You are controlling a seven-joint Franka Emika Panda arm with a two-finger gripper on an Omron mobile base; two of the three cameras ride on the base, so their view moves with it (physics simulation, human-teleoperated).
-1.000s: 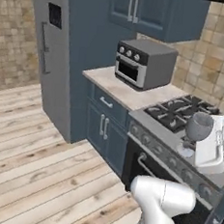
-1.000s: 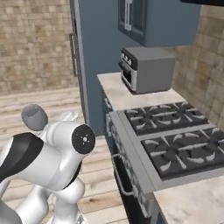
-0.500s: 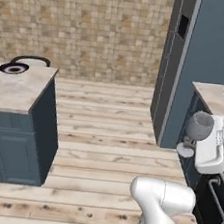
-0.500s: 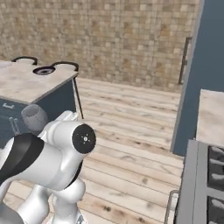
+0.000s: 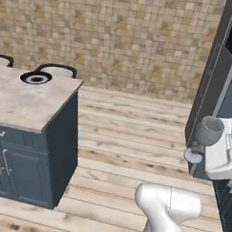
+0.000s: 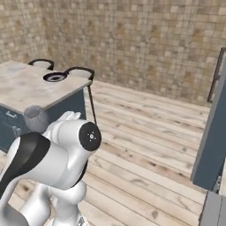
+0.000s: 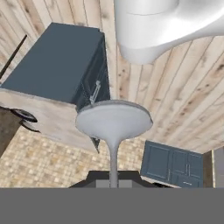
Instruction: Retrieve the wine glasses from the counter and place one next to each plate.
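We hold 1 wine glass (image 5: 205, 137) in the gripper (image 5: 220, 148), whose jaws are clamped on the thin stem; the hand view looks along that stem to the flat round foot (image 7: 113, 121). The step in hand is transport toward the island (image 5: 23, 104), so we keep the wrist steady and the grip firm while the base drives, because the stem is slender and the clear, greyish bowl can swing. We judge that the approach needs clearance over the island edge and a gentle descent until the foot sits flat. The dark blue-black plate (image 5: 36, 77) with a white ring around its dark centre lies near the far corner of the veined top, and we set the glass just beside it, not on its rim.
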